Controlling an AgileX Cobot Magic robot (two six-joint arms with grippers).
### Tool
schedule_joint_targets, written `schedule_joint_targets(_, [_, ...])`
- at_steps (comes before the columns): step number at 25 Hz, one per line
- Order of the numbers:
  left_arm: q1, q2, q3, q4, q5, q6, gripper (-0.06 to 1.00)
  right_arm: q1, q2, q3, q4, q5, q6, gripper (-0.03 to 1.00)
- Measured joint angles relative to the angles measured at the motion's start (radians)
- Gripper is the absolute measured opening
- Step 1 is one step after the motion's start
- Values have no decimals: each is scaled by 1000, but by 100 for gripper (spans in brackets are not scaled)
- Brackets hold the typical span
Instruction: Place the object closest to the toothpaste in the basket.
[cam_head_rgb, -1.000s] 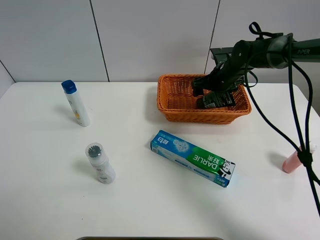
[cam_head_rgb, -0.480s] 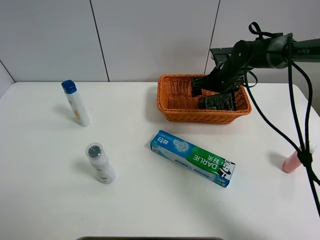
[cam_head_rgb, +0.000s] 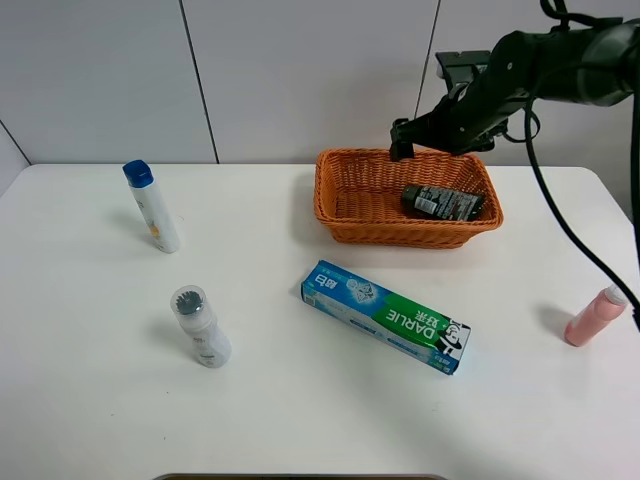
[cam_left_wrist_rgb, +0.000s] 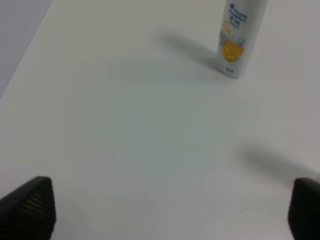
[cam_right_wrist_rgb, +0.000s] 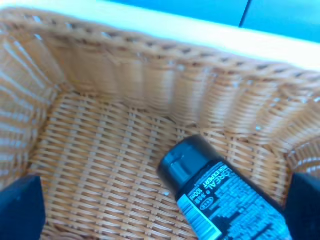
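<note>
The toothpaste box (cam_head_rgb: 385, 315), blue and green, lies on the white table in front of the orange wicker basket (cam_head_rgb: 340, 205). A black tube (cam_head_rgb: 443, 203) lies on its side inside the basket, toward its right end. It also shows in the right wrist view (cam_right_wrist_rgb: 225, 192) on the basket's woven floor (cam_right_wrist_rgb: 100, 150). My right gripper (cam_head_rgb: 402, 140) hangs open and empty above the basket's back rim. In the right wrist view the right gripper (cam_right_wrist_rgb: 162, 207) has its jaws spread wide. My left gripper (cam_left_wrist_rgb: 165, 210) is open and empty over bare table; it is out of the exterior view.
A white bottle with a blue cap (cam_head_rgb: 152, 207) stands at the back left and also shows in the left wrist view (cam_left_wrist_rgb: 240, 40). A white bottle with a grey cap (cam_head_rgb: 200, 325) stands at the front left. A pink bottle (cam_head_rgb: 595, 317) stands near the right edge.
My right gripper has let go of the black tube and risen out of the basket. The tube now lies loose in the basket. The left arm has not visibly moved.
</note>
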Motion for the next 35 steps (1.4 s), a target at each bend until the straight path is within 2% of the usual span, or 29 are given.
schedule_joint_targets(23, [0, 0, 0, 0, 0, 0, 94, 0, -627, 0, -47, 235, 41, 99])
schedule_joint_targets(28, [0, 0, 0, 0, 0, 0, 94, 0, -746, 0, -53, 316, 41, 99])
schedule_joint_targets(35, [0, 0, 0, 0, 0, 0, 94, 0, -875, 0, -55, 486, 41, 99])
